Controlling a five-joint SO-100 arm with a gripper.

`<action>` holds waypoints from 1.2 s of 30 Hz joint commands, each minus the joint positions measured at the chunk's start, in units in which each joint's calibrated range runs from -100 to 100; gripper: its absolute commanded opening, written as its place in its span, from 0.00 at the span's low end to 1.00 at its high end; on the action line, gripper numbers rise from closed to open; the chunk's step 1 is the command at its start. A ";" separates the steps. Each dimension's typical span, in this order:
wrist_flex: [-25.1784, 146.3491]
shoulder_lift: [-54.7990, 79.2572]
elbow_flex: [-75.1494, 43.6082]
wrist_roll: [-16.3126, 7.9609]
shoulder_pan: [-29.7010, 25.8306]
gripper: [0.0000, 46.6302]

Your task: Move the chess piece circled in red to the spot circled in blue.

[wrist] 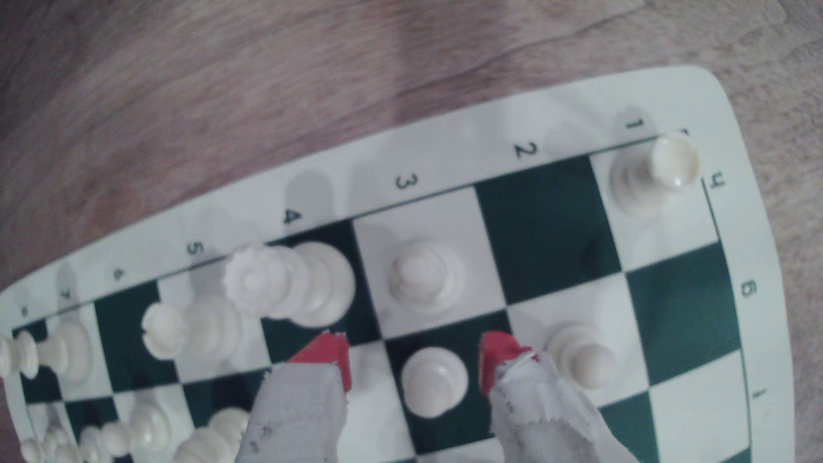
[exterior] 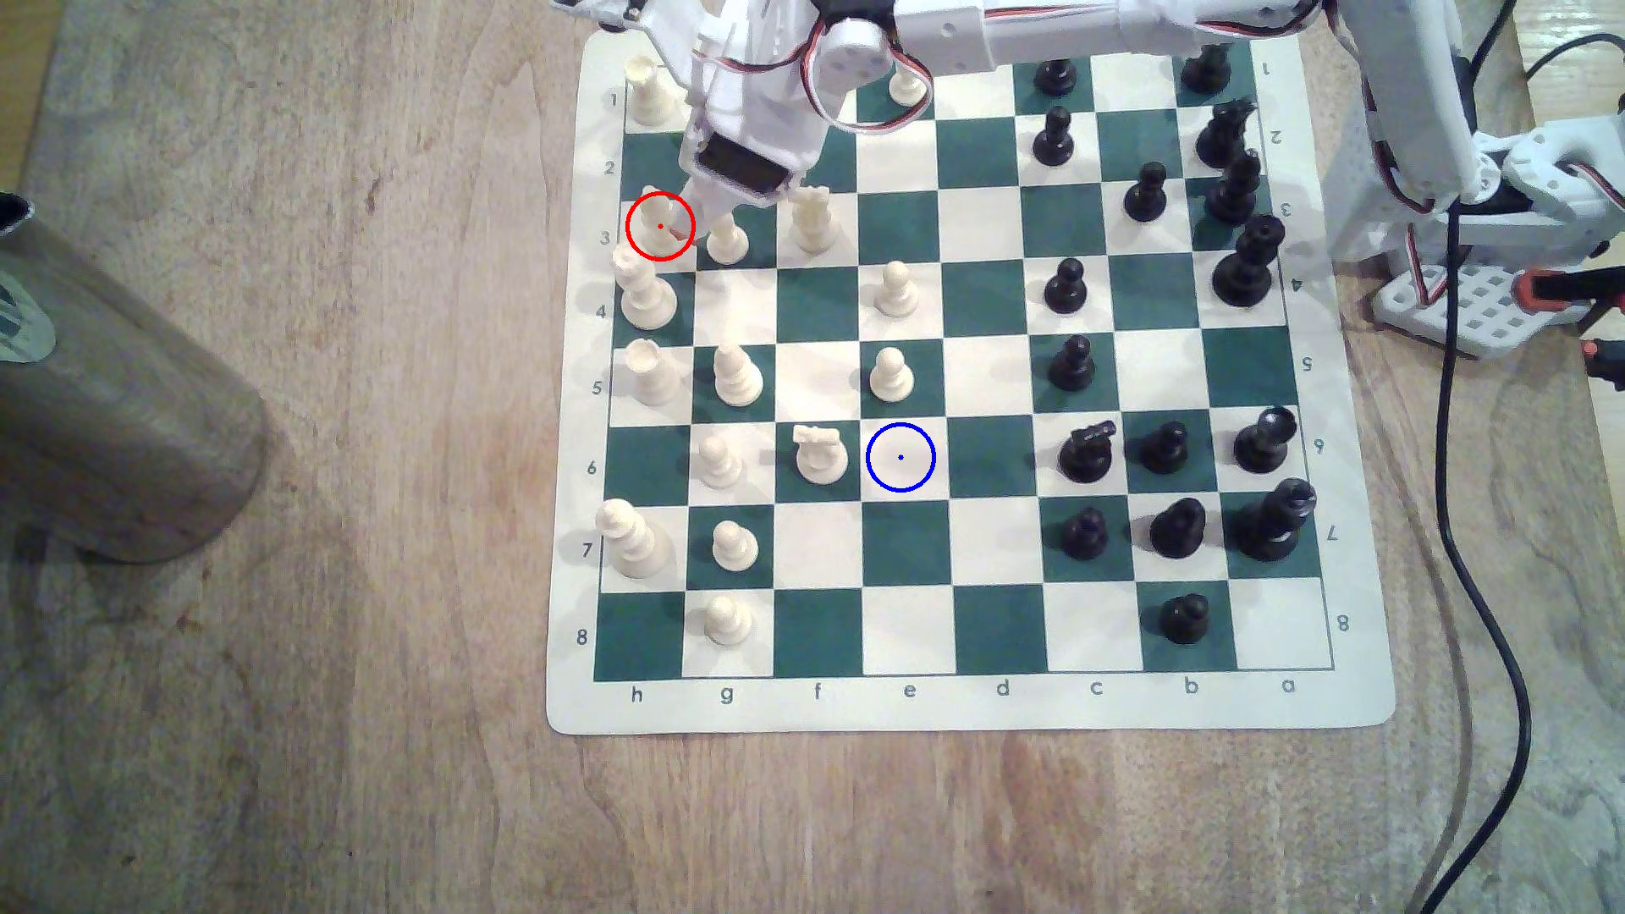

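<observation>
The chess piece (exterior: 658, 220), a cream bishop-like piece, stands on the red-ringed cream square at the board's left edge in the exterior view. In the wrist view the chess piece (wrist: 425, 276) is seen from above, just beyond my red-tipped fingers (wrist: 329, 358). My gripper (exterior: 695, 224) hovers low beside it, open, with nothing held. A cream pawn (wrist: 434, 380) on the dark square below sits in the gap of my gripper (wrist: 414, 356). The spot (exterior: 900, 457), a cream square with a blue ring, lies free near the board's middle.
A tall cream queen (exterior: 646, 294) stands one square from the chess piece, with a pawn (exterior: 727, 239) and a rook (exterior: 813, 220) on its other side. Black pieces (exterior: 1068, 286) crowd the exterior view's right. A grey cylinder (exterior: 114, 422) lies off the board at left; a black cable (exterior: 1486, 615) runs at right.
</observation>
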 commanded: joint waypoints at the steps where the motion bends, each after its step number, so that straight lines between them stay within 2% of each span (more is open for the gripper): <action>1: -0.46 -0.52 -6.70 0.00 0.27 0.35; 21: -4.07 6.53 -12.50 -1.12 0.66 0.36; 28: -4.72 7.21 -12.50 -1.12 0.90 0.25; 32: -5.05 7.46 -12.50 -1.22 0.98 0.21; 36: -5.46 7.55 -12.69 -1.51 0.90 0.22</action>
